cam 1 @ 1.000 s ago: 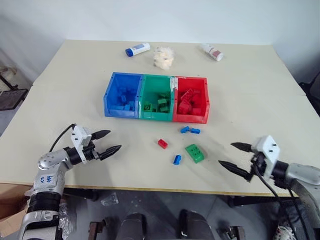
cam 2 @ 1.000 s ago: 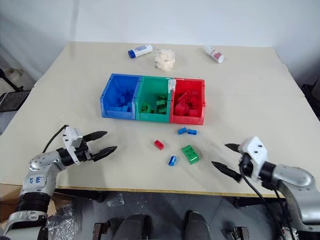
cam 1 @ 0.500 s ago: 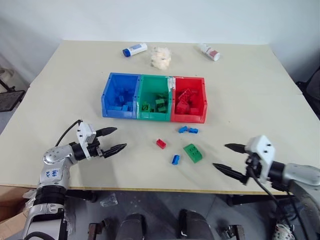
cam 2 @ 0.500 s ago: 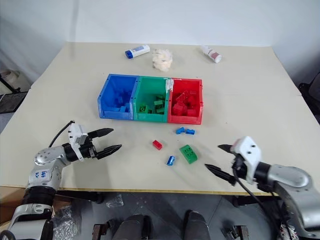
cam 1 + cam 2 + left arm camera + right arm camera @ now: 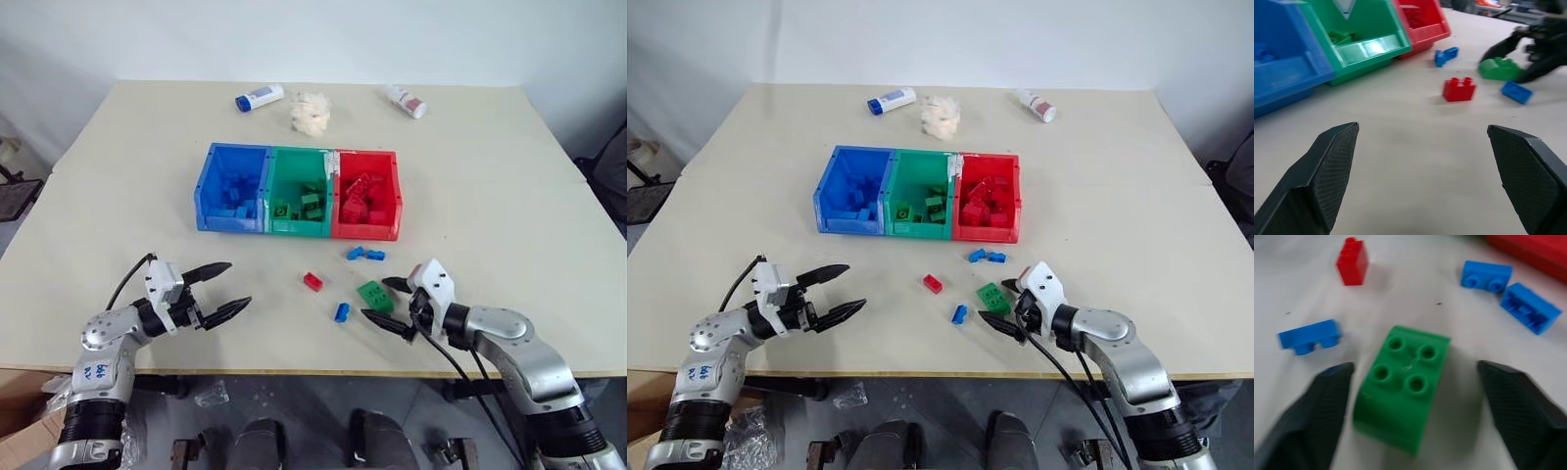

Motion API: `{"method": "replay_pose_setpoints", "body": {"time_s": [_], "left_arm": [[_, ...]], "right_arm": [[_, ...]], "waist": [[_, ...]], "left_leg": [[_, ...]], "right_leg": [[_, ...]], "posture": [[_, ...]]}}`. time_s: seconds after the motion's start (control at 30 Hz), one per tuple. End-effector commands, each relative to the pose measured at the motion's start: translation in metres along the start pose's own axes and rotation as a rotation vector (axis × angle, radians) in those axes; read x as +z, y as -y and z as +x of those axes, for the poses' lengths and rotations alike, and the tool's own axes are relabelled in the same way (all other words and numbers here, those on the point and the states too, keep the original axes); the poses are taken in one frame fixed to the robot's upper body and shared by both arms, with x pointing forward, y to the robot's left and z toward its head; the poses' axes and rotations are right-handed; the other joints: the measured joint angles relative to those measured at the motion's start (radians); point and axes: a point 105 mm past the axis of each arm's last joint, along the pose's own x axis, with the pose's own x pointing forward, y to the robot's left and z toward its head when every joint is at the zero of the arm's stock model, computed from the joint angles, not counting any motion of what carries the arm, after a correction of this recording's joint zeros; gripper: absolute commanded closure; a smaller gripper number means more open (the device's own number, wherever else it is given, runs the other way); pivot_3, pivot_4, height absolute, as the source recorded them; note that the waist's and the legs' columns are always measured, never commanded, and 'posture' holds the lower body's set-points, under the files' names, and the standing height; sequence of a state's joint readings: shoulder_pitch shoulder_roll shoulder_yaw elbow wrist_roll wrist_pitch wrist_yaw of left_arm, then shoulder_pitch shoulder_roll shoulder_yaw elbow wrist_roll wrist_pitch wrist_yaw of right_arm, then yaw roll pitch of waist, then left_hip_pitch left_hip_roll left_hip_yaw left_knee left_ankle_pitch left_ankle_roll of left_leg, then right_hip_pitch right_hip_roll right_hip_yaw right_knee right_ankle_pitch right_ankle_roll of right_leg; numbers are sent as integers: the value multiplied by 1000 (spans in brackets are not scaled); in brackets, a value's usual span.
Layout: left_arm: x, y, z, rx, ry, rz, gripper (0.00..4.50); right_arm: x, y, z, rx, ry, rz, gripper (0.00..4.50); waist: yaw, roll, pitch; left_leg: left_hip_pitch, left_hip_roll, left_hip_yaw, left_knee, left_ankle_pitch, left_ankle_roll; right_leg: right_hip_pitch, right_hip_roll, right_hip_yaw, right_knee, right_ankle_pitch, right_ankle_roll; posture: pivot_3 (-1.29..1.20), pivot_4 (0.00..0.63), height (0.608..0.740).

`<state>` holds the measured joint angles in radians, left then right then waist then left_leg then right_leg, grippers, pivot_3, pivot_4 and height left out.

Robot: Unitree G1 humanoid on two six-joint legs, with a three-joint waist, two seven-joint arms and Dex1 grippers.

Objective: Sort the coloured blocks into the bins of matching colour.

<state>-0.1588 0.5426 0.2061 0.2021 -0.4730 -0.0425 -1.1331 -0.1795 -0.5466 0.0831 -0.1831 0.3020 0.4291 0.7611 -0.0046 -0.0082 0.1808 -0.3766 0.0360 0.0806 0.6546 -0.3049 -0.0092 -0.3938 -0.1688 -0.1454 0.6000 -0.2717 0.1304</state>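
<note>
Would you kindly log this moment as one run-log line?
right claw: open, straddling green block | left claw: open, idle | loose: red block, three blue blocks

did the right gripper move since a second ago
Yes. The right gripper has swung in toward the table's middle: before, it stood well to the right of the green block; now its open fingers straddle the block, not yet closed on it.

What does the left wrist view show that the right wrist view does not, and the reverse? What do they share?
Left wrist view adds: the blue bin, the green bin, and the open left claw.
Right wrist view adds: the four studs of the green block, seen from above.
Both: the red block, the green block, the red bin, and the open right claw astride the green block.
</note>
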Motion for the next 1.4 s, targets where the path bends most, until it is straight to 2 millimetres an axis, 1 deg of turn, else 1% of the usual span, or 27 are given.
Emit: {"method": "replay_pose_setpoints", "body": {"time_s": [0.03,0.07,0.17,0.2,0.37,0.4,0.47,0.5,0.57,0.73,0.83,0.9,0.97,1.07,1.13,1.2,1.3,1.4], "left_arm": [[13,2,-10,-34,17,36,0],[13,5,-13,-70,10,37,0],[14,12,-20,-148,11,50,0],[17,16,-20,-195,41,33,0],[18,18,-21,-246,42,81,0],[18,18,-21,-257,47,85,0],[17,19,-18,-269,54,83,0],[17,19,-17,-269,55,82,0],[16,18,-14,-267,58,83,0],[13,18,-6,-273,62,87,0],[12,17,1,-268,74,97,0],[12,17,4,-268,80,100,0],[12,17,7,-268,83,102,0],[11,16,10,-264,89,105,0],[11,17,11,-268,94,104,0],[10,17,12,-279,96,98,0],[9,17,13,-289,97,94,0],[8,13,15,-301,91,86,0]], "right_arm": [[-1,-2,3,3,2,-11,1603],[0,-1,3,0,3,-15,2077],[4,1,-1,-14,15,-34,3015],[8,2,-3,-19,26,-39,3025],[40,5,-8,-27,120,-72,3018],[51,6,-7,-25,151,-83,3018],[80,7,2,-15,231,-106,3018],[89,8,5,-12,254,-114,3018],[105,9,17,3,284,-126,3018],[133,16,63,24,328,-137,3018],[153,22,101,0,354,-125,3018],[160,25,114,-15,369,-133,3018],[167,29,122,-43,390,-129,2272],[169,29,125,-41,411,-142,1309],[161,23,115,12,411,-164,582],[150,17,102,64,397,-187,31],[140,11,86,105,376,-203,31],[111,1,41,190,313,-229,31]], "waist": [[1,0,0],[1,0,0],[1,0,0],[1,0,0],[1,0,0],[1,0,0],[-3,0,0],[-7,0,0],[-10,0,0],[-24,0,0],[-28,0,0],[-33,0,0],[-33,0,0],[-32,0,0],[-31,0,0],[-28,0,0],[-27,0,0],[-21,0,0]], "left_leg": [[0,0,0,0,0,0],[0,0,0,0,0,0],[0,0,0,0,-1,0],[0,0,0,0,-1,0],[0,1,1,0,-1,0],[0,1,1,0,-1,0],[0,1,1,0,-1,0],[0,1,3,0,-1,0],[0,2,4,0,-1,0],[0,2,6,0,-2,0],[0,2,9,0,-2,0],[0,2,12,0,-2,0],[-1,2,12,-1,-2,0],[-2,2,13,-1,-2,0],[-4,2,13,-1,-2,0],[-9,2,13,2,-2,0],[-11,2,13,5,-2,0],[-11,2,12,8,-3,1]], "right_leg": [[0,0,0,0,0,0],[0,0,0,0,0,0],[0,0,0,0,0,0],[0,0,0,0,0,0],[-1,1,1,0,0,0],[-1,1,1,0,0,0],[-1,1,1,0,0,0],[-2,1,2,0,0,0],[-3,2,4,2,0,0],[-4,2,5,2,0,0],[-6,2,7,2,0,0],[-9,3,11,5,0,0],[-12,3,11,7,0,0],[-14,2,12,7,0,0],[-15,2,12,7,0,0],[-18,2,11,7,0,0],[-19,2,11,7,1,1],[-19,2,12,9,1,1]], "posture": [[0,150,740],[0,150,740],[0,150,740],[0,150,740],[0,150,740],[0,150,740],[0,150,740],[0,150,740],[0,150,740],[0,150,740],[0,150,740],[0,150,740],[0,150,740],[0,150,740],[0,150,740],[0,150,740],[0,150,740],[0,150,740]]}}
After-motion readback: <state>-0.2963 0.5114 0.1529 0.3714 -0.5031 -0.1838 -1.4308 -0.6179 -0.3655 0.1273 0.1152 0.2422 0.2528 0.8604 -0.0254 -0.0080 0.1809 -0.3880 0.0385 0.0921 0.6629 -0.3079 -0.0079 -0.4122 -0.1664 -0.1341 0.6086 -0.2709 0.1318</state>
